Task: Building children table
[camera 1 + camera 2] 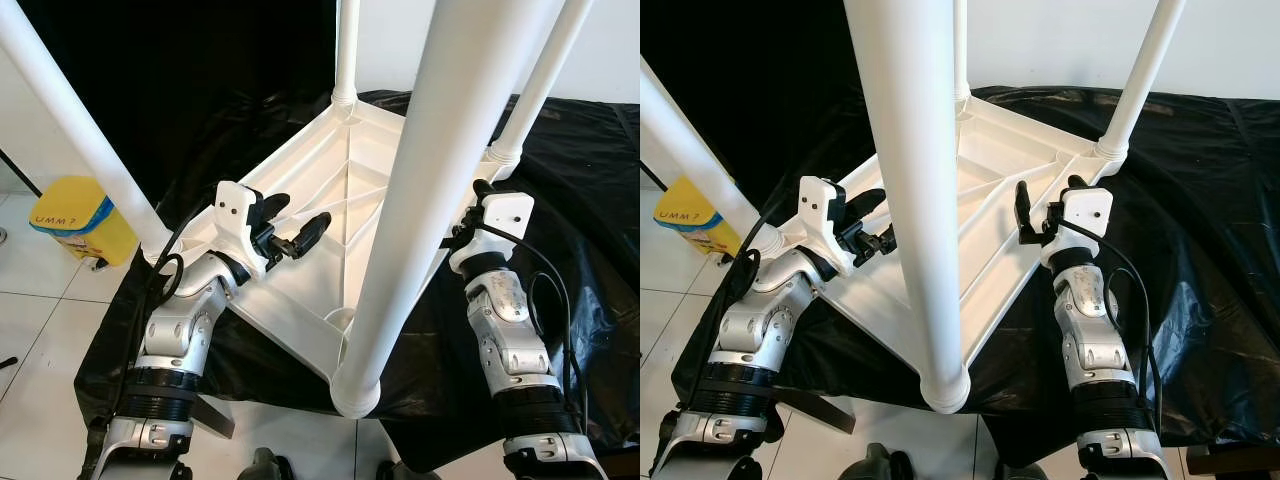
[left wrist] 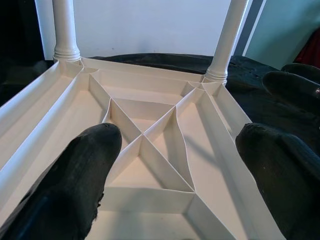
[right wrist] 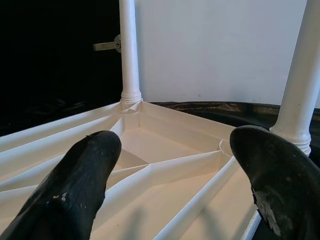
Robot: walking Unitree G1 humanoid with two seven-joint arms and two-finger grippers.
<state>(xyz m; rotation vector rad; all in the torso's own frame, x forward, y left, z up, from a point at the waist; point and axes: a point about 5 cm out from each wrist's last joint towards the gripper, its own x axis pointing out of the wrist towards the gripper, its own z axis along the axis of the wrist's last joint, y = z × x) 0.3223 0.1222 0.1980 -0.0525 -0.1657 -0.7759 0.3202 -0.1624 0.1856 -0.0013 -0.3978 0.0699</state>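
— What did we see from the head?
— The table point(image 1: 990, 190) lay upside down on black sheeting point(image 1: 1200, 200), legs point(image 1: 910, 200) up, left gripper point(image 1: 297, 228) and right gripper point(image 1: 1032, 212) over it.
— And the wrists?
— Crossed ribs point(image 2: 145, 135); both grippers gaped wide, holding nothing.

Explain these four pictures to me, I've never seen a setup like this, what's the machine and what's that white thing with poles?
It is a humanoid robot with two silver arms. The top two pictures come from its head, looking down. The bottom two come from cameras on its wrists, looking along the black fingers. The white thing is a children's table lying upside down on a black sheet, its legs pointing up. The left gripper and right gripper hover open over the ribbed underside, holding nothing. A yellow box stands on the floor.
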